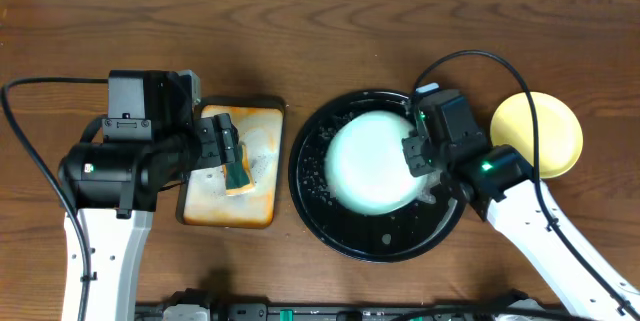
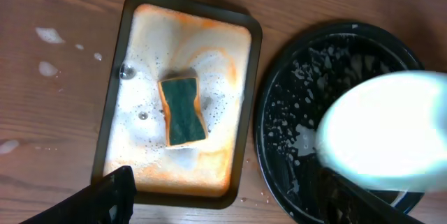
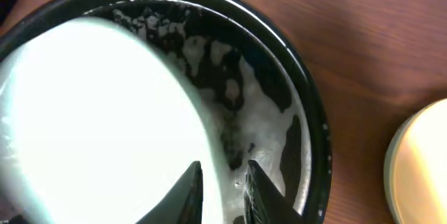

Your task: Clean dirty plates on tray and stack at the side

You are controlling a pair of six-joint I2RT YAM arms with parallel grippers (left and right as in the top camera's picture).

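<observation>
A pale mint-green plate (image 1: 370,161) lies over the large round black tray (image 1: 340,219), whose floor is wet with suds. My right gripper (image 1: 418,151) is shut on the plate's right rim; in the right wrist view its fingers (image 3: 223,190) sit one on each side of the plate (image 3: 98,112) edge, inside the tray (image 3: 307,91). The plate (image 2: 391,126) looks raised over the tray (image 2: 279,140) in the left wrist view. A yellow plate (image 1: 545,131) lies on the table to the right of the tray. I cannot see a second mint plate. My left gripper (image 1: 232,156) is open and empty.
A rectangular orange-stained foamy tray (image 1: 215,206) sits left of the black tray, with a green sponge (image 1: 238,171) lying in it below my left gripper (image 2: 227,182). The sponge (image 2: 183,109) is free. Foam spots (image 2: 49,35) dot the wood on the left.
</observation>
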